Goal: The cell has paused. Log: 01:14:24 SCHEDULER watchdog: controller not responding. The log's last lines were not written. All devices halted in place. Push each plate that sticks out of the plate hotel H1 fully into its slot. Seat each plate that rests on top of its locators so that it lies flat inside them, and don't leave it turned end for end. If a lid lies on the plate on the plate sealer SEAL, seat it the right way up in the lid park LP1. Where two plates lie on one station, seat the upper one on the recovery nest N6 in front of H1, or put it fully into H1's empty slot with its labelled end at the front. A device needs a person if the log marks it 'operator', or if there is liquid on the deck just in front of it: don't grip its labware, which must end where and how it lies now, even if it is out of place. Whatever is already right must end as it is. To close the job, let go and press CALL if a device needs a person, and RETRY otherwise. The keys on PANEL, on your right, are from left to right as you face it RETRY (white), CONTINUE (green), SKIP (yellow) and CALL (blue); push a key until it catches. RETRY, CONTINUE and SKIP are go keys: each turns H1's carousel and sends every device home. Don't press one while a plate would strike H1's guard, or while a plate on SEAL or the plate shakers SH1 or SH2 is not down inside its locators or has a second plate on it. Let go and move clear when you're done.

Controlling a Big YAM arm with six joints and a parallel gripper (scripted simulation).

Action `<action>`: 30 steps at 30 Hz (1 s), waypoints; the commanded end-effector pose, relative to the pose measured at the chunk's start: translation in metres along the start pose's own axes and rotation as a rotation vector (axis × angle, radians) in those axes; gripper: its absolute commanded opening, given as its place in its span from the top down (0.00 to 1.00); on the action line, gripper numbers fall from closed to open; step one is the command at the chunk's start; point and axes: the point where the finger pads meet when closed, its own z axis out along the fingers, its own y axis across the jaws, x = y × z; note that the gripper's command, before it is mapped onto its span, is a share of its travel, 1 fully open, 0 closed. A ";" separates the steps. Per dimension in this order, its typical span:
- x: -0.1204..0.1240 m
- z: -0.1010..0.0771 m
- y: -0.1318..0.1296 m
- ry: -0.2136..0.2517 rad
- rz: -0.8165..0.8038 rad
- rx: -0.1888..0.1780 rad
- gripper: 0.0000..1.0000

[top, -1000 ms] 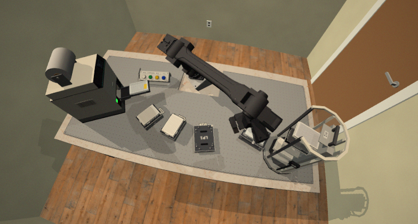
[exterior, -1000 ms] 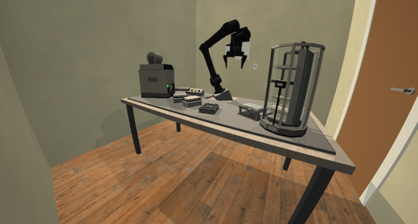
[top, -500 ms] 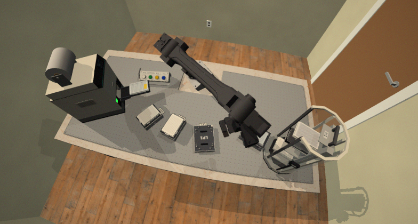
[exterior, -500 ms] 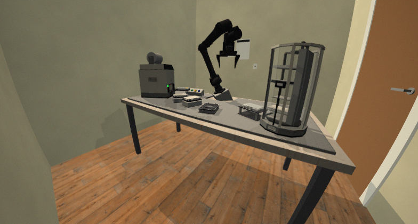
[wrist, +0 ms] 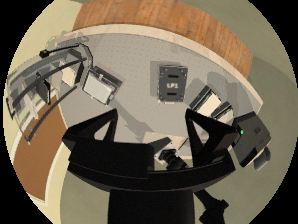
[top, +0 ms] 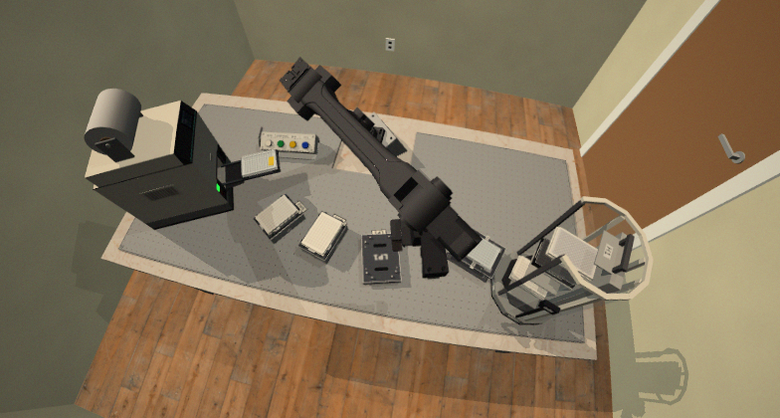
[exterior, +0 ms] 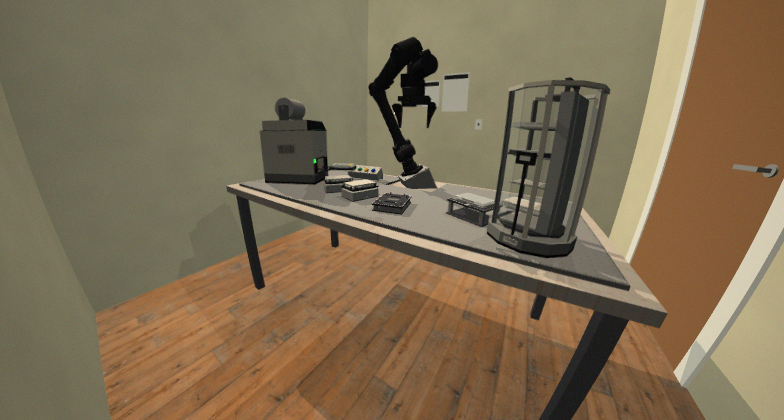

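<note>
One arm held its gripper [exterior: 415, 111] high above the table [exterior: 554, 293], fingers spread wide and holding nothing. Five stations lay along the front half of the mat: the sealer [top: 163, 185] at the left end with one plate [top: 259, 163] on its tray, two shakers each carrying one plate [top: 279, 214] [top: 323, 233], the lid park [top: 380, 259] with nothing on it near the middle, and the nest's plate [top: 485, 253] partly under the arm. The hotel [top: 614, 201] stood at the right end. The panel [top: 288, 141] showed four keys toward the back edge.
</note>
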 end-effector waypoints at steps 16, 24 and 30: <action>0.000 -0.001 -0.067 -0.018 0.164 -0.006 0.00; 0.002 -0.001 -0.086 -0.017 0.163 -0.005 0.00; 0.005 -0.001 -0.106 -0.018 0.163 -0.005 0.00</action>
